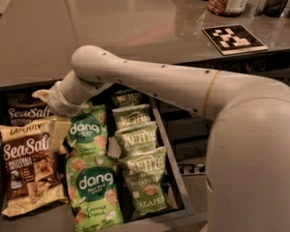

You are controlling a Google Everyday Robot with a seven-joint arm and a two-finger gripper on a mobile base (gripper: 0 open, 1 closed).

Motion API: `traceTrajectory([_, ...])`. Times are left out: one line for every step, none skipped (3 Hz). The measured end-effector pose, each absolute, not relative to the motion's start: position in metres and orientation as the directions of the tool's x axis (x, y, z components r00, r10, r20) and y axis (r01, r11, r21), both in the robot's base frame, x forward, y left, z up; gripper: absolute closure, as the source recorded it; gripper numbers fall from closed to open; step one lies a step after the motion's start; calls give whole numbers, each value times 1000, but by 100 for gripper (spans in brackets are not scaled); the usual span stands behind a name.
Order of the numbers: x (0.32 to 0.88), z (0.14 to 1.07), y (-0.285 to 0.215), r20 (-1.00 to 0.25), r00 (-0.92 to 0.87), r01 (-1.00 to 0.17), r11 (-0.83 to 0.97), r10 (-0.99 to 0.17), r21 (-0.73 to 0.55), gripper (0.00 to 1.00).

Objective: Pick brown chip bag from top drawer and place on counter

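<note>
The cream gripper (58,131) hangs below the front edge of the glossy grey counter (111,18), over the dark brown chip bag (29,170) with its white lettering and cream-yellow band. Green dang bags (94,192) lie in the dark grey top drawer (180,182), and a black-and-white patterned board (234,37) sits near the counter's right edge

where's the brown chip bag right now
In the camera view the brown chip bag lies front left in the top drawer, beside the green dang bags, with the gripper at its upper right corner.
</note>
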State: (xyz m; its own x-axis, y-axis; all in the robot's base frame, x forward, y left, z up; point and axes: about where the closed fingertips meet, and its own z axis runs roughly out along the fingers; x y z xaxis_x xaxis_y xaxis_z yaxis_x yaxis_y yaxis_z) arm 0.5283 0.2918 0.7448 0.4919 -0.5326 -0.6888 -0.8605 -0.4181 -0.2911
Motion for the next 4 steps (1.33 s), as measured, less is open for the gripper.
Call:
traceTrajectory([525,730,338,-707,511,-836,-475,-489,-276,0])
traceTrajectory([526,704,372,-725,509,-818,-523,-465,-239,0])
traceTrajectory([523,683,387,-655,531,-805,-561,-538,-192,0])
traceTrajectory([523,680,376,-596,500,-840,-520,-628,-155,0])
